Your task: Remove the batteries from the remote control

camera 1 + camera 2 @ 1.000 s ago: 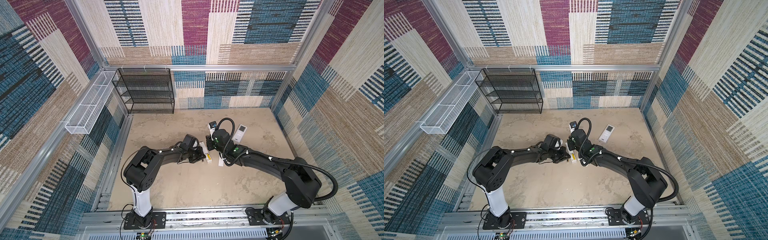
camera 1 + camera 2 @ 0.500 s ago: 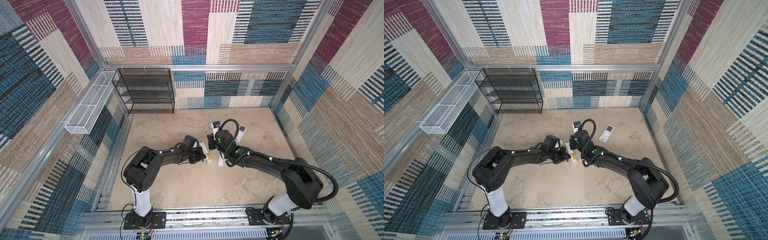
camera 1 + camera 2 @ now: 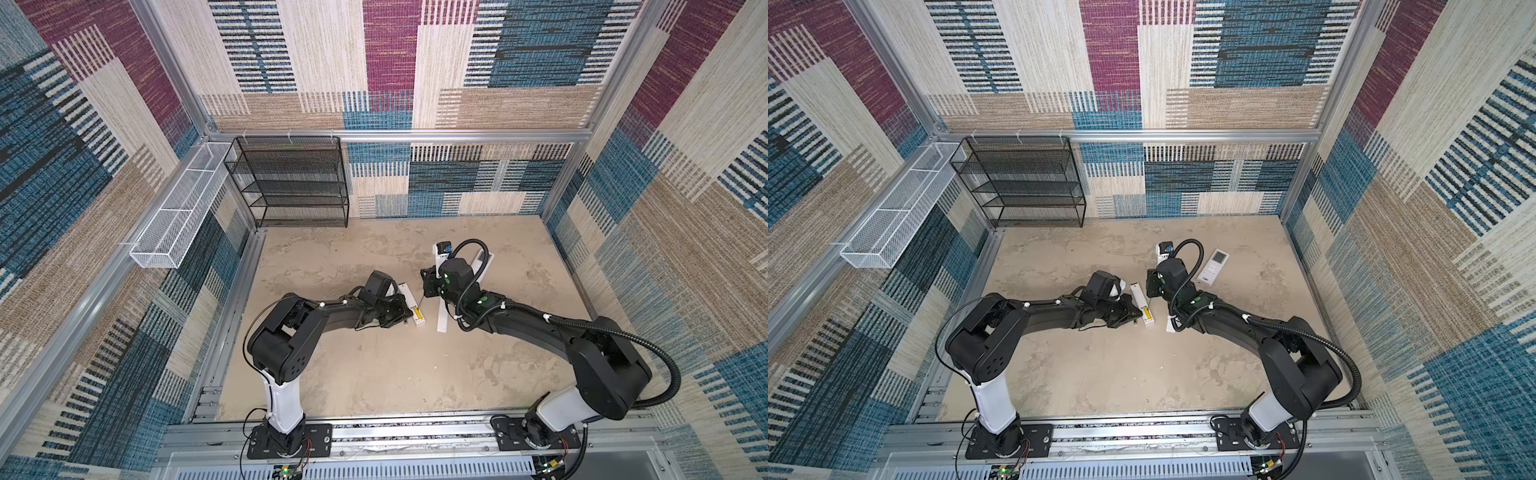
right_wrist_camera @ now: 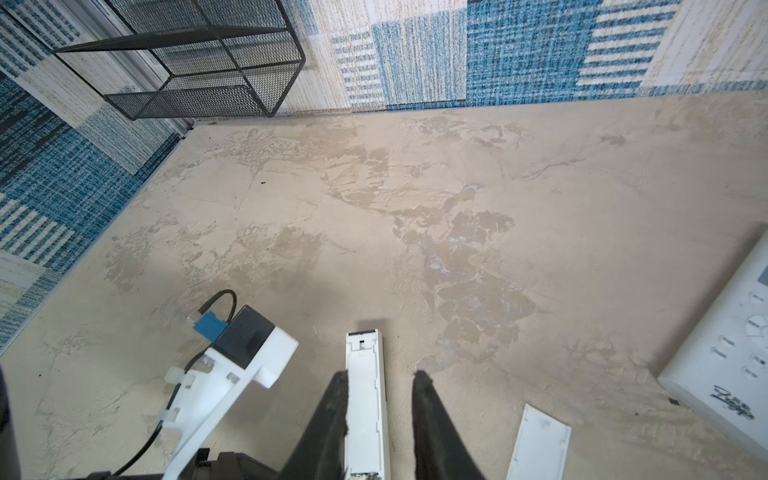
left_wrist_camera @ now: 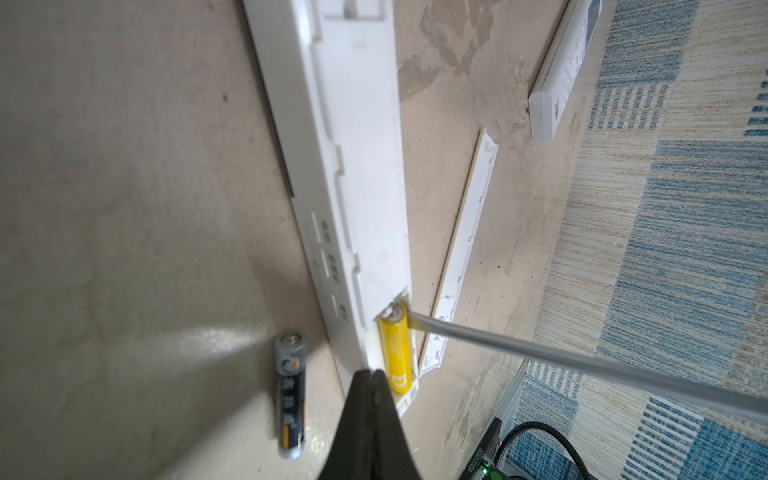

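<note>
Left pincer (image 5: pixel 372 372), pressed together, braces the remote control (image 5: pixel 361 166); right pincer (image 4: pixel 380 376) (pinching the screwdriver (image 5: pixel 540 356), from one o'clock) should lever the yellow battery (image 5: pixel 397 349) upward gently.

**Right arm shifts right**

Your right gripper (image 3: pixel 427 287), closed on the screwdriver (image 5: pixel 540 353), has slid a little to the right in both top views, away from the left arm (image 3: pixel 332 309). Its wrist (image 3: pixel 455 270) and cable (image 3: pixel 471 242) now hide part of the second remote (image 3: pixel 491 261) in a top view, where a second ago that remote showed whole.
</note>
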Controlling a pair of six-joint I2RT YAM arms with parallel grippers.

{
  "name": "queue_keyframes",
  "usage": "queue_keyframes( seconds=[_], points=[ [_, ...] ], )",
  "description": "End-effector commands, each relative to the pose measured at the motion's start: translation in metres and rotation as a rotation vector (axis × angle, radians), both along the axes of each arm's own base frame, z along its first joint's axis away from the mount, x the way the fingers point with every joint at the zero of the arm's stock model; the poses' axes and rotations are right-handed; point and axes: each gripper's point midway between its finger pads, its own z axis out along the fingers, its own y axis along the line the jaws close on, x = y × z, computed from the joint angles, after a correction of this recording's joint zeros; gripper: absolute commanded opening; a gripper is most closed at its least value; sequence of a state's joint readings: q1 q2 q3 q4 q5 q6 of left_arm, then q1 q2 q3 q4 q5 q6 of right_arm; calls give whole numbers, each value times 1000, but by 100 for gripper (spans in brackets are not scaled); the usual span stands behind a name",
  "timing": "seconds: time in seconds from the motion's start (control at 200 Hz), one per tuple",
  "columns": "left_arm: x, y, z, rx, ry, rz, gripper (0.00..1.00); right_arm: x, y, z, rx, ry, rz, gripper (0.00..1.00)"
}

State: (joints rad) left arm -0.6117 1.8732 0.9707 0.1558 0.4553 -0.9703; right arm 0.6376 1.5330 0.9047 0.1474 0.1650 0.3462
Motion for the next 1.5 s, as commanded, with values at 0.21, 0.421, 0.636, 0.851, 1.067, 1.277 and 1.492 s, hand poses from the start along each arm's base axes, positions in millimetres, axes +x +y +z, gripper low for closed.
queue_keyframes(
  seconds=[0.21,0.421,0.636,0.851,1.067,1.277,1.492],
  points=[
    [-3,-3,-2,-10,9,-10,0,-6,0,-6,127,98,10,0],
    [-3,-4,-2,-11,11,-11,0,-5,-5,-12,160,127,-2,0],
    [-3,-4,-1,-13,9,-12,0,-4,-8,-14,168,135,-13,0],
    [-2,-5,-2,-12,8,-13,0,-2,-14,-18,215,159,-27,0],
    [-2,-4,-4,-10,12,-14,0,-2,-20,-22,240,176,-45,0],
    [-2,-5,-3,-10,11,-15,0,-1,-23,-15,238,153,-49,0],
    [0,-4,0,-7,-1,-12,0,2,-27,-2,161,111,-43,0]
  ],
)
